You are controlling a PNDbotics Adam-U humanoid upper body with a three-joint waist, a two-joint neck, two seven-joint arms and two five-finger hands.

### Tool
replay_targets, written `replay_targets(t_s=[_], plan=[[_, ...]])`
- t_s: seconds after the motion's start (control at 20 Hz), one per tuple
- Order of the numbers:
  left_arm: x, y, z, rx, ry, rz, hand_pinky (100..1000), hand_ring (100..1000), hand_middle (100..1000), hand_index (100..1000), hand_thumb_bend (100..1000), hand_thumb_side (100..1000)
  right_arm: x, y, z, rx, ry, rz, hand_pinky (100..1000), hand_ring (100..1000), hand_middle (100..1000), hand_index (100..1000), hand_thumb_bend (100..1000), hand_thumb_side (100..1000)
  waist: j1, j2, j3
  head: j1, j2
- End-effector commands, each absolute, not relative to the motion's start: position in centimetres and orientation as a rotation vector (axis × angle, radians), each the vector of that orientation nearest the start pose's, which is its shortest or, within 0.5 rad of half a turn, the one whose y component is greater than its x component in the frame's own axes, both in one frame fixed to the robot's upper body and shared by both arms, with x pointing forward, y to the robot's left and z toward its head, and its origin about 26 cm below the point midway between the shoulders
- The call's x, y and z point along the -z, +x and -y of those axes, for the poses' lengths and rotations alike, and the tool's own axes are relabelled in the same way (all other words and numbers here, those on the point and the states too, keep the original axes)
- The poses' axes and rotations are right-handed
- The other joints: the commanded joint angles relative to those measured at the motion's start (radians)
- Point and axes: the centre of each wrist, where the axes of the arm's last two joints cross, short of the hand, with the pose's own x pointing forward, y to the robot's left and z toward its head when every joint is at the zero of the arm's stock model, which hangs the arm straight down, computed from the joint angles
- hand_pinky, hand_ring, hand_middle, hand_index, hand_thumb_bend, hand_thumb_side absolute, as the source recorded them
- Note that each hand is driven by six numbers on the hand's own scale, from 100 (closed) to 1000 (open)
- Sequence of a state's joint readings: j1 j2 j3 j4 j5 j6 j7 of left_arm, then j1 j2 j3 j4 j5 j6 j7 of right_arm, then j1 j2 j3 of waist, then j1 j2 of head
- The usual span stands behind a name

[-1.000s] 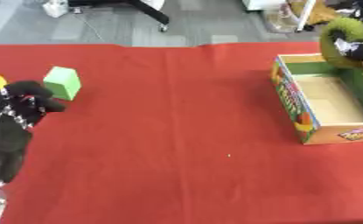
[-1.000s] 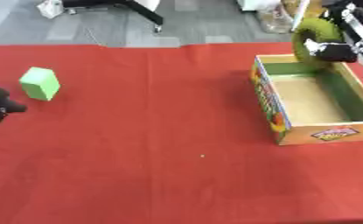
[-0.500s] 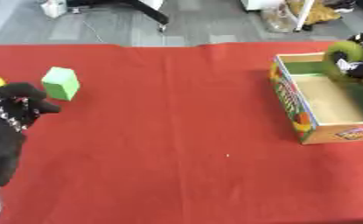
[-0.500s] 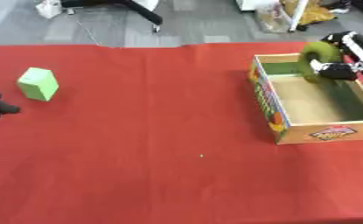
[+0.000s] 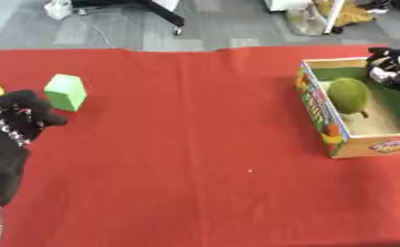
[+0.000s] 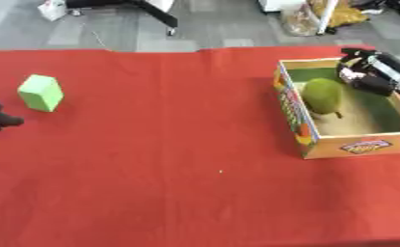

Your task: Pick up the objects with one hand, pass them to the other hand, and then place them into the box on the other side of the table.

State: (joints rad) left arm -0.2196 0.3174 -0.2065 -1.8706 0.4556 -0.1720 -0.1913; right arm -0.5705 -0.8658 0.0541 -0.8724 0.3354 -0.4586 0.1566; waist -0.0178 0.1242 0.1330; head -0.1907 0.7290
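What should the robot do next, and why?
Probably reach the left hand to the green block. The green fruit already lies in the box, with the right hand apart from it at the far rim, while the block stands right beside the left hand.

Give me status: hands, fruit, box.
Right hand over the box's far end, holding nothing. Green fruit inside box. Left hand curled, empty, near green block.
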Motion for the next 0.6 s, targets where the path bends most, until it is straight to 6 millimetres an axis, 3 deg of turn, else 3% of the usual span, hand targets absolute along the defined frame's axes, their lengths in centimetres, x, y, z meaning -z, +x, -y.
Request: replay_targets(t_s=[0.05, 0.35, 0.4, 0.45, 0.5, 0.55, 0.6], plan=[[-13.4, 30.3, -22.6, 0.388, -0.584, 2.120, 707, 592, 611, 763, 227, 877, -17.2, 37.0, 51.3, -1.052, -0.873, 1.589, 785, 842, 877, 1000, 100, 937, 0.008, -0.001, -0.003, 0.001, 0.003], [-13.1, 30.4, -22.6, 0.390, -0.577, 2.110, 706, 591, 611, 763, 227, 882, -19.8, 37.0, 49.7, -1.073, -0.840, 1.751, 788, 843, 881, 1000, 100, 824, 0.008, -0.004, -0.014, 0.007, 0.003], [-13.1, 30.4, -22.7, 0.384, -0.566, 2.110, 692, 582, 601, 753, 225, 891, -20.6, 37.0, 49.2, -1.077, -0.834, 1.803, 780, 832, 874, 1000, 100, 742, 0.007, -0.005, -0.016, 0.009, 0.004], [-13.0, 30.4, -22.8, 0.378, -0.554, 2.111, 692, 582, 601, 753, 225, 891, -21.4, 36.8, 48.7, -1.083, -0.833, 1.849, 776, 825, 874, 1000, 100, 742, 0.006, -0.006, -0.018, 0.011, 0.004], [-13.0, 30.5, -22.9, 0.370, -0.542, 2.111, 688, 578, 598, 750, 224, 894, -22.2, 36.7, 47.8, -1.079, -0.825, 1.918, 760, 785, 846, 982, 100, 622, 0.006, -0.007, -0.021, 0.012, 0.004], [-13.0, 30.5, -22.9, 0.365, -0.530, 2.110, 687, 578, 597, 749, 223, 894, -22.9, 36.5, 46.9, -1.064, -0.803, 1.995, 753, 766, 836, 977, 100, 582, 0.005, -0.007, -0.024, 0.014, 0.004], [-12.9, 30.5, -22.9, 0.361, -0.520, 2.111, 685, 577, 596, 748, 222, 895, -23.7, 36.2, 45.8, -1.051, -0.769, 2.077, 716, 697, 793, 965, 100, 488, 0.005, -0.007, -0.027, 0.016, 0.003]])
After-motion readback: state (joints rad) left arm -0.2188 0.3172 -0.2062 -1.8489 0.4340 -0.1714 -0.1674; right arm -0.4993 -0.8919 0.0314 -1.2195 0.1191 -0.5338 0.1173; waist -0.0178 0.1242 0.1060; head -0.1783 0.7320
